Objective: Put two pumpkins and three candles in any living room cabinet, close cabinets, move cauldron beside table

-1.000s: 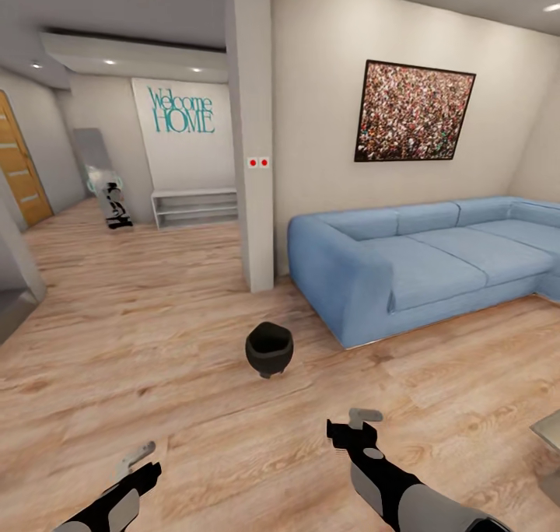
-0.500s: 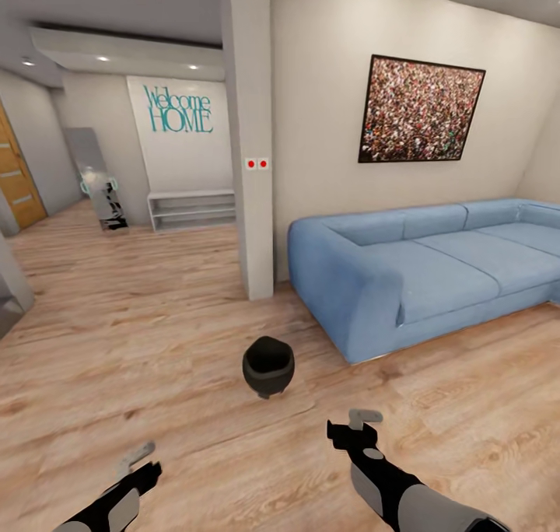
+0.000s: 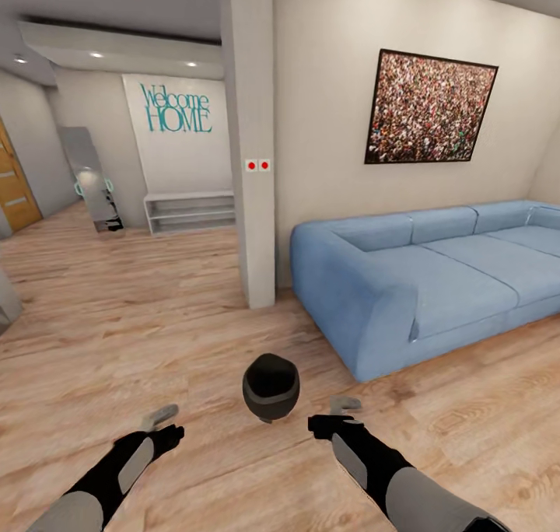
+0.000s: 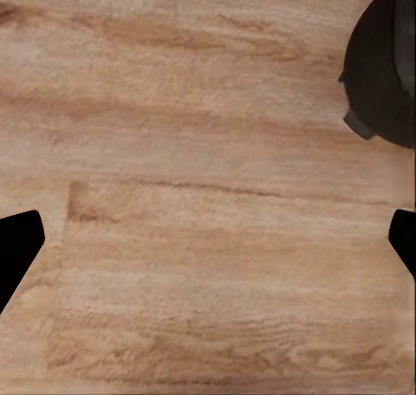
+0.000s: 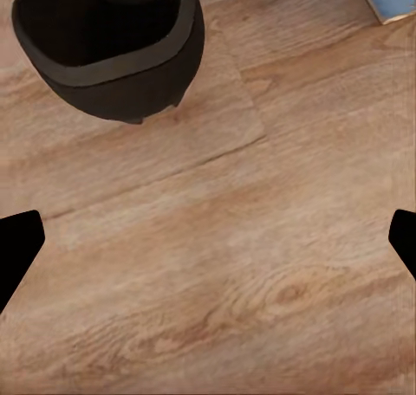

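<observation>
Cauldron (image 3: 270, 386) sits on the floor between both pincers, left (image 3: 165, 425) and right (image 3: 330, 415). Both gape apart, empty. Best close in level on its rim.

— Is there any writing to read here?
— Yes. Teal lettering (image 3: 176, 108) spells "Welcome HOME" in two lines, on the upper part of the white far wall (image 3: 175, 166), above a low shelf unit (image 3: 189, 210).
— Anything else, any numbers or brands?
— No, nothing else is legible.
</observation>
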